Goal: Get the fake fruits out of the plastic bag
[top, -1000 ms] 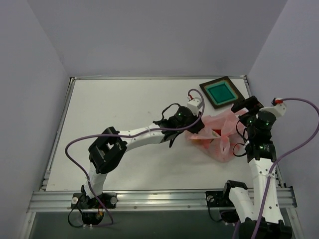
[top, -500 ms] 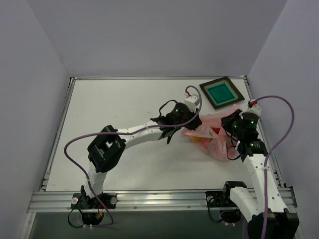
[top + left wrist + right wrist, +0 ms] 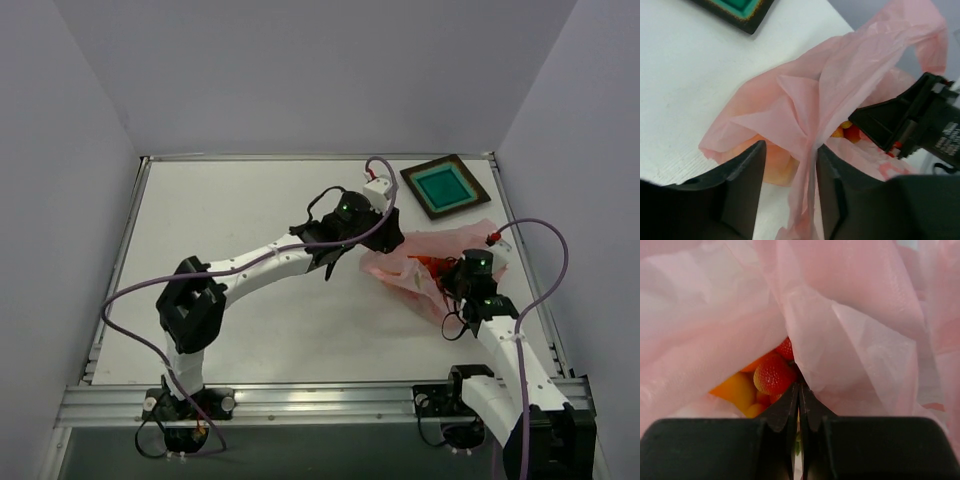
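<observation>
The pink plastic bag [image 3: 432, 250] lies crumpled at the right of the table. My left gripper [image 3: 378, 248] hovers at its left end, open; in the left wrist view [image 3: 789, 150] a strip of bag film [image 3: 840, 75] hangs loose between the jaws beside the right finger. My right gripper [image 3: 448, 272] reaches into the bag's mouth and is shut, nothing seen between its tips [image 3: 799, 386]. Just beyond those tips lie the fake fruits: a red strawberry [image 3: 772, 376] and a yellow-orange one [image 3: 737, 390]. They also show in the bag's mouth as red [image 3: 425, 262] and orange [image 3: 847, 131].
A dark square tray with a teal centre [image 3: 445, 185] sits at the back right, just behind the bag; its corner shows [image 3: 735, 7] in the left wrist view. The right gripper's black body [image 3: 910, 125] is close to the left one. The table's right rail [image 3: 530, 270] runs beside the bag.
The left gripper has opened and let go of the film, drawing back a little. The right arm swung left and down into the bag's mouth and shut there.
</observation>
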Tool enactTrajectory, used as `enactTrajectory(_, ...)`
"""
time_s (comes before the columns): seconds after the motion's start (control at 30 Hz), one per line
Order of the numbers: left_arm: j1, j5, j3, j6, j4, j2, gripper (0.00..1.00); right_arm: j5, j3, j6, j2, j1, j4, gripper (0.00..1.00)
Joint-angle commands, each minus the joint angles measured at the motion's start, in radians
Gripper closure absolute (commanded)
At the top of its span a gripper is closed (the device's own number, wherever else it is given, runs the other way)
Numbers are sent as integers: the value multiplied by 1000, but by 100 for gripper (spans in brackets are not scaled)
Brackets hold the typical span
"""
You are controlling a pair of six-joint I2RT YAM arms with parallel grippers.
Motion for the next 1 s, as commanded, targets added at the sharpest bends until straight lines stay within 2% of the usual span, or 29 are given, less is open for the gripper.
enactTrajectory(0.0, -28, -37, 8, 11, -68, -184, 56, 87, 2, 27, -15, -3, 24, 100)
enactTrajectory(0.03, -37, -42, -7, 1, -71, -216, 42, 67, 6, 29, 6, -2, 24, 100)
enactTrajectory(0.07, -48, -42, -54, -15, -71, -232, 37, 15, 3, 32, 6, -2, 30, 100)
enactTrajectory(0.17, -50, -24, -151, -93, -28, -282, 29, -71, -24, 40, -41, 3, 69, 100)
enactTrajectory(0.2, -50, -7, -202, -122, -10, -288, 28, -143, -32, 31, -75, 3, 76, 100)
enactTrajectory(0.4, -85, 116, -305, -202, 105, -302, 18, -251, -109, 38, -228, 8, 35, 100)
enactTrajectory(0.43, -100, 121, -325, -204, 134, -302, 8, -278, -118, 43, -246, 8, 29, 100)
enactTrajectory(0.47, -105, 125, -331, -211, 159, -296, 4, -292, -127, 47, -259, 6, 26, 100)
enactTrajectory(0.57, -106, 142, -300, -216, 167, -241, 6, -317, -138, 60, -279, 11, 9, 100)
enactTrajectory(0.73, -125, 61, -244, -178, 92, -157, 6, -323, -126, 57, -265, 21, -26, 99)
enactTrajectory(0.93, -132, -5, -202, -190, 125, -65, 6, -317, -115, 53, -259, 40, -31, 99)
enactTrajectory(0.97, -132, -25, -205, -190, 143, -57, 0, -297, -110, 52, -262, 40, -38, 99)
